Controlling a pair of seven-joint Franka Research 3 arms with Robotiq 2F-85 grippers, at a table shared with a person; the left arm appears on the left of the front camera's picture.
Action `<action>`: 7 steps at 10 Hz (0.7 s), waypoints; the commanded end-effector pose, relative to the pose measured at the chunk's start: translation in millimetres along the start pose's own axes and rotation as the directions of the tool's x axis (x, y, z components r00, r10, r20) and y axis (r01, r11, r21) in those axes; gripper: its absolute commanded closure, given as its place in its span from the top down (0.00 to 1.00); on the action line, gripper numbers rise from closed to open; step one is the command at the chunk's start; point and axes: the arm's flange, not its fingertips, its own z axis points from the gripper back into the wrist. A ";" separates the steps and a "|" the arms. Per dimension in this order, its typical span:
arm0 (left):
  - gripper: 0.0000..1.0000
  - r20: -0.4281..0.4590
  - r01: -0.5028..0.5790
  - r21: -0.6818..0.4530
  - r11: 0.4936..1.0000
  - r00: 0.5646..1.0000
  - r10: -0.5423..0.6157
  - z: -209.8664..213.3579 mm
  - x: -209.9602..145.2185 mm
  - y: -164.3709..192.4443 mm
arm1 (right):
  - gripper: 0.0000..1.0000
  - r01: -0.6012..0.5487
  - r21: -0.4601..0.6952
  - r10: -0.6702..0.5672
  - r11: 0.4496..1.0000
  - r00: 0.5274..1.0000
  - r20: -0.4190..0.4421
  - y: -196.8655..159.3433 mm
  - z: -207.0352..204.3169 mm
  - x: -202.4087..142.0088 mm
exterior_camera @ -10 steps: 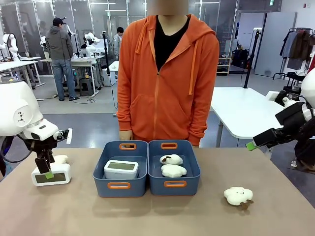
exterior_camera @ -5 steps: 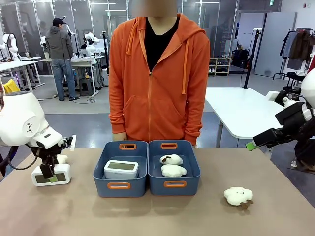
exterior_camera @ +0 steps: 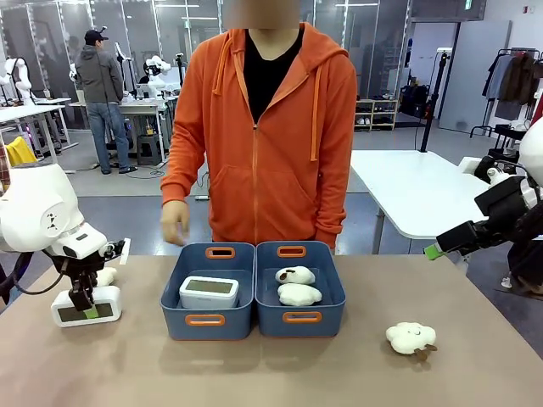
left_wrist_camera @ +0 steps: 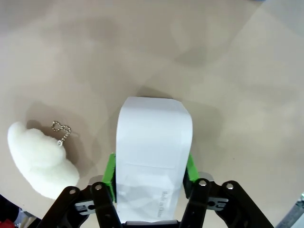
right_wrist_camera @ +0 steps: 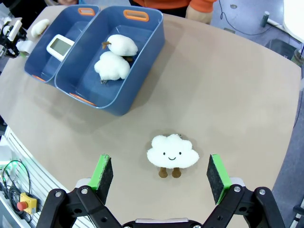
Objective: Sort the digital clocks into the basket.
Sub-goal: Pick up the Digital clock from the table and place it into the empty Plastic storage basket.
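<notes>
Blue rectangular plastic basket, centre frame, is holding one white rounded plastic digital clock; left gripper is clamping the second white digital clock at lower left, while right gripper is gaping wide.

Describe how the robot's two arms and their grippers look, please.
Both arms, left and right, have smooth, rounded white shells. A dark cable loops under the left one. The left gripper and the right gripper are black linkages with two fingers, each tipped with a green pad.
</notes>
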 end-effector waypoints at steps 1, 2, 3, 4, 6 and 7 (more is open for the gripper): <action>0.00 -0.014 -0.005 -0.016 1.000 1.000 0.005 0.7 -1.8 2.5 | 1.00 -0.017 0.000 0.017 1.000 1.000 -0.005 -0.1 0.6 -0.2; 0.00 -0.011 -0.012 -0.012 1.000 1.000 0.012 1.6 -3.0 2.9 | 1.00 -0.017 0.000 0.017 1.000 1.000 -0.005 -0.1 0.6 -0.2; 0.02 -0.010 -0.015 -0.011 1.000 1.000 0.015 2.2 -3.4 2.5 | 1.00 -0.017 0.000 0.017 1.000 1.000 -0.005 -0.1 0.6 -0.2; 0.00 0.000 -0.019 -0.011 1.000 1.000 0.019 2.0 -2.8 1.6 | 1.00 -0.017 0.000 0.017 1.000 1.000 -0.005 -0.1 0.6 -0.2; 0.00 0.000 -0.006 -0.002 1.000 1.000 0.006 -0.1 -1.9 0.4 | 1.00 -0.017 0.000 0.017 1.000 1.000 -0.005 -0.1 0.6 -0.2; 0.00 0.000 -0.006 -0.002 1.000 1.000 0.006 -0.1 -1.9 0.4 | 1.00 -0.017 0.000 0.017 1.000 1.000 -0.005 -0.1 0.6 -0.2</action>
